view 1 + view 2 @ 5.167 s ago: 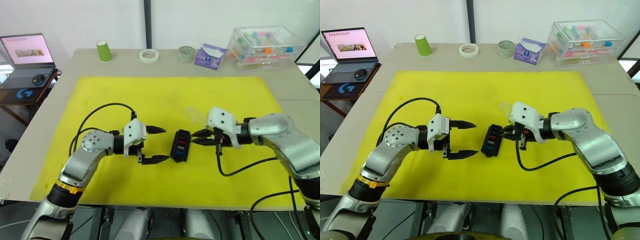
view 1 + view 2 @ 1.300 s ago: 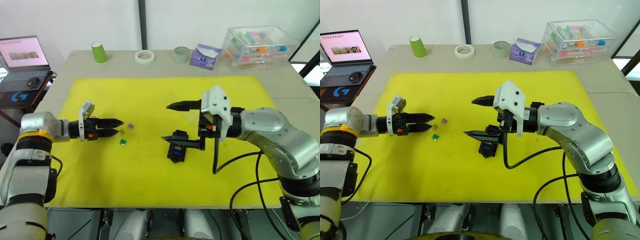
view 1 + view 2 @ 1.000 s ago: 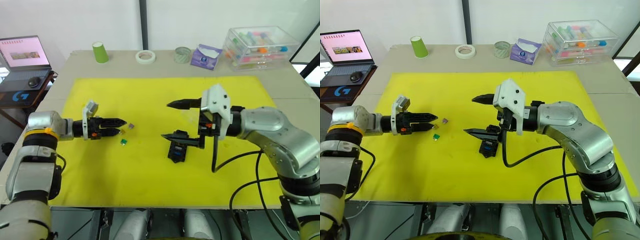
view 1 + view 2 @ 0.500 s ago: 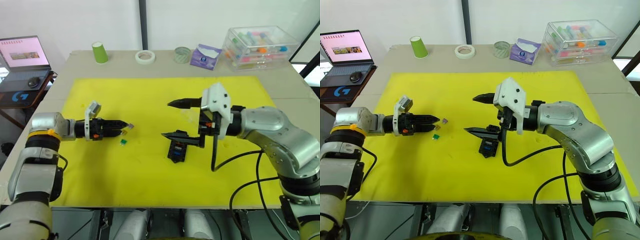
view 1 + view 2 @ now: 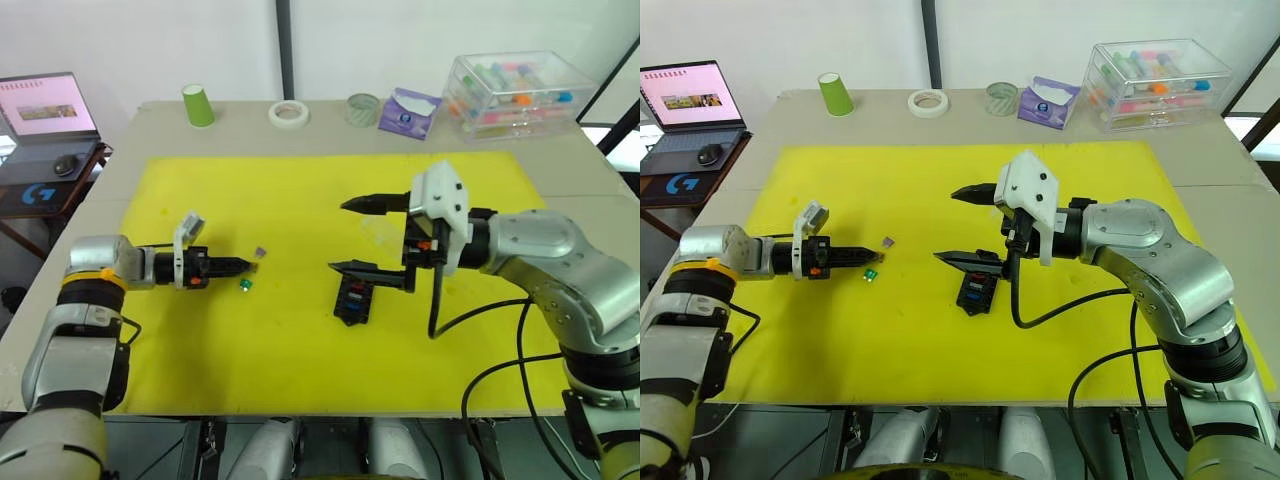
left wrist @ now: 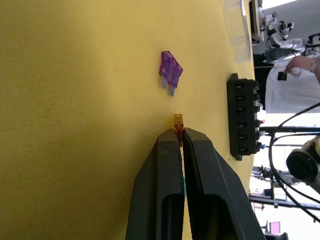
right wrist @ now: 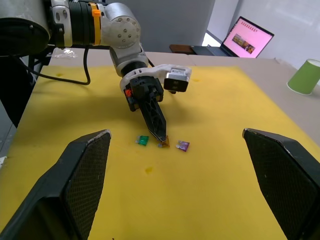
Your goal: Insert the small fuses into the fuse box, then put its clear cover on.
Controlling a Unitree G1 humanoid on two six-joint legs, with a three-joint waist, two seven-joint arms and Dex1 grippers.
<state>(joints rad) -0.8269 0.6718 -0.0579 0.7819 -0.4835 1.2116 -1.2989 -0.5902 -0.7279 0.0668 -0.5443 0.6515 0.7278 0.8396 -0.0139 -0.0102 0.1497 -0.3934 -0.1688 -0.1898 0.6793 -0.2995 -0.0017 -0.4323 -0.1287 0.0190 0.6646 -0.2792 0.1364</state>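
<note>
Your left hand (image 6: 181, 136) is clamped on the amber fuse (image 6: 178, 120), half hidden; purple fuse (image 6: 170, 70) nearby; fuse box (image 5: 355, 299) holds some fuses; right hand (image 5: 364, 236) gapes above it.

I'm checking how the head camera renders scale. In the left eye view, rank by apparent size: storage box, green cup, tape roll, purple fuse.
1. Storage box
2. Green cup
3. Tape roll, close to the cup in size
4. Purple fuse, smallest though nearer the camera

Even, bright light is falling on the yellow mat (image 5: 300, 200); shadows are lying soft, and distant background is blurring in the wrist views.
</note>
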